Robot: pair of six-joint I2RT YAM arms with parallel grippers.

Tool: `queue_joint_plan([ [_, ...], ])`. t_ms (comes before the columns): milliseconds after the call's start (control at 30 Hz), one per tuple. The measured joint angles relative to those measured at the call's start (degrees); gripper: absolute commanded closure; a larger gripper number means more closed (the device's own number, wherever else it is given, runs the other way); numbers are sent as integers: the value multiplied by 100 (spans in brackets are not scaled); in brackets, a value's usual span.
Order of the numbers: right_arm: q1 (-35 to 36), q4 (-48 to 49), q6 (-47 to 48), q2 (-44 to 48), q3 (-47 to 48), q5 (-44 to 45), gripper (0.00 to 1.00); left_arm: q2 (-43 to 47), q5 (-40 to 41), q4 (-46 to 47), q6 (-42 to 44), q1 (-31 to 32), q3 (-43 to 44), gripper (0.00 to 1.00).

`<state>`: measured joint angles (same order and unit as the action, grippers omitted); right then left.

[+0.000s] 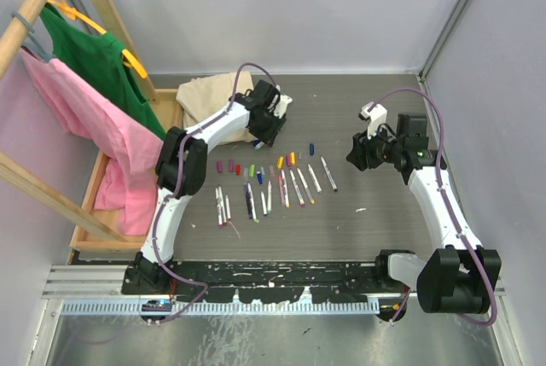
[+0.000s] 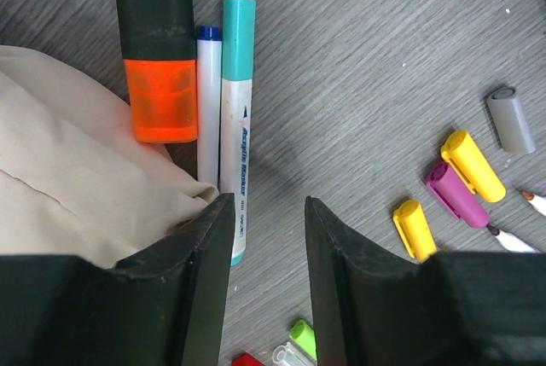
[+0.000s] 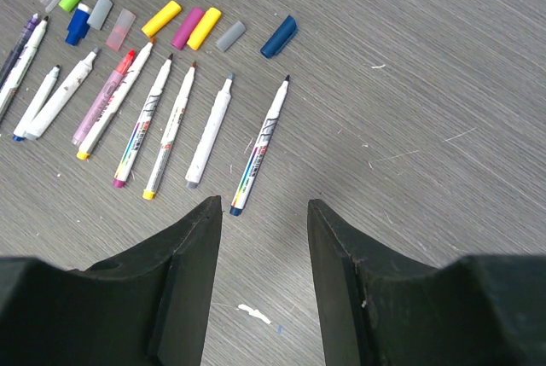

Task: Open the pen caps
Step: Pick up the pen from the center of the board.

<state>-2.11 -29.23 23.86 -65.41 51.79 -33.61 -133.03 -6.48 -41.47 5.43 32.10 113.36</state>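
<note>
Left gripper [image 2: 266, 212]: jaws apart, empty, low over the desk [image 1: 384, 204] near its far edge, left of centre.
Right gripper [image 3: 264, 208]: jaws apart, empty, above open desk toward the right edge.
Pen caps [image 3: 183, 25]: off, rowed mid-desk just beyond the uncapped pens [image 3: 171, 127].
Left wrist only: teal-capped pen [image 2: 237, 127] and black marker [image 2: 158, 42] lie beside beige cloth [image 2: 68, 178].
Wooden tray [image 1: 88, 210]: left edge; pink garment [image 1: 119, 170] inside.
</note>
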Motion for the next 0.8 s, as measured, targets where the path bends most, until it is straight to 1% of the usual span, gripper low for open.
queue_joint_plan([
  [200,0,2,0,0,0,-11,49,-59,17,-17,0,2,9,60],
  [267,0,2,0,0,0,-15,49,-81,22,-28,0,0,9,64],
  [300,0,0,0,0,0,-15,49,-92,24,-42,0,0,9,70],
  [367,0,0,0,0,0,-15,49,-105,26,-55,-4,0,9,72],
  [633,0,0,0,0,0,-17,49,-201,76,-260,-44,2,149,68],
  [733,0,2,0,0,0,-22,49,-236,136,-380,-52,11,219,70],
  [800,0,2,-2,0,0,-37,49,-275,203,-474,-55,20,295,74],
])
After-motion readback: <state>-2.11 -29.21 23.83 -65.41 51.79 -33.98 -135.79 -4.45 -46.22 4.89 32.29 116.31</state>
